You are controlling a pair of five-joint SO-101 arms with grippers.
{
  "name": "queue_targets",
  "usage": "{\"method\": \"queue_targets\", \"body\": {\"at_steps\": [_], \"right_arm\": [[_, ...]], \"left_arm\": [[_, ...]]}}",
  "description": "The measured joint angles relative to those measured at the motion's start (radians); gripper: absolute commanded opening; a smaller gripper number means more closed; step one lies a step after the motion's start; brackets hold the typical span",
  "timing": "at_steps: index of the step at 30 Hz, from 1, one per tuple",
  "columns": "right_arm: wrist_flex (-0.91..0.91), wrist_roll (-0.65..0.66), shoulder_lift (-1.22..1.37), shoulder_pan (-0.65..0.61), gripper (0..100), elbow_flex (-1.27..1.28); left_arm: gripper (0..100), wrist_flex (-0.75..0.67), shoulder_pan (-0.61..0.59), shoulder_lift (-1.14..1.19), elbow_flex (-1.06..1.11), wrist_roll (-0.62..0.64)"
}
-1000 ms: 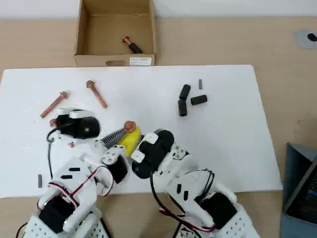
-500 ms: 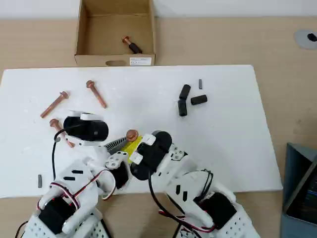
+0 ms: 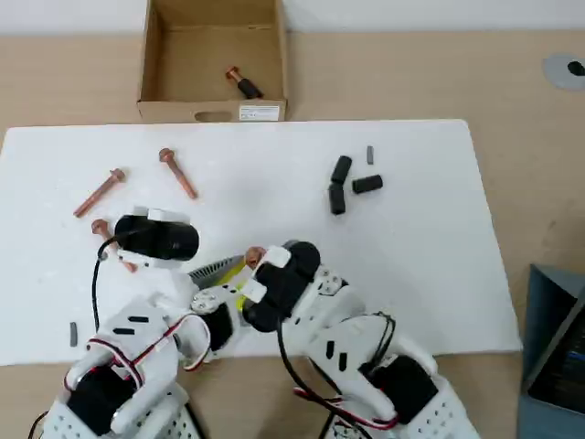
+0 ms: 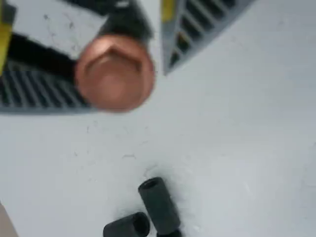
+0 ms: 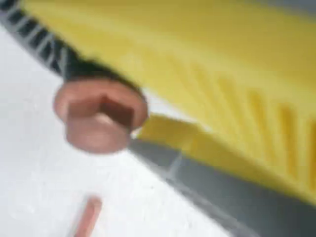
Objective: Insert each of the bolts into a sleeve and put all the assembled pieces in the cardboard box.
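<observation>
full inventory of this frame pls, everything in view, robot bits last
cardboard box: 1, brown, on the table beyond the mat
assembled bolt: 1, copper in black sleeve, inside box
loose bolts: 3, copper, mat's left side, one partly under an arm
bolt at grippers: 1, copper, near mid-mat
sleeves: 3, black, clustered right of centre
pins: 2, grey, one by sleeves, one near left corner
mat: 1, white
bin: 1, grey, right edge
disc: 1, grey, far right
left gripper, right gripper: meeting at that bolt
</observation>
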Motion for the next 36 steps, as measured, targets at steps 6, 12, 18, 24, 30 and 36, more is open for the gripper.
{"method": "queue_targets", "body": {"at_steps": [6, 12, 18, 24, 30, 36], "right_arm": [[-0.002, 0.000, 0.000, 0.000, 0.9, 0.002], [-0.002, 0.000, 0.000, 0.000, 0.9, 0.002], [-0.002, 0.000, 0.000, 0.006, 0.9, 0.002], [-0.002, -0.071, 0.000, 0.166, 0.9, 0.002], [0.012, -0.104, 0.000, 0.322, 0.9, 0.002], [0.081, -0.155, 0.002, 0.348, 0.9, -0.098]], "left_arm": [[22, 0.040, -0.068, 0.000, -0.074, 0.000], [9, 0.044, -0.103, 0.000, -0.166, -0.063], [0, 0.046, -0.256, 0.000, -0.195, -0.192], [0, 0.057, -0.523, 0.000, -0.123, -0.318], [0, 0.057, -0.755, 0.000, 0.091, -0.385], [0, 0.057, -0.875, 0.002, 0.284, -0.420]]}}
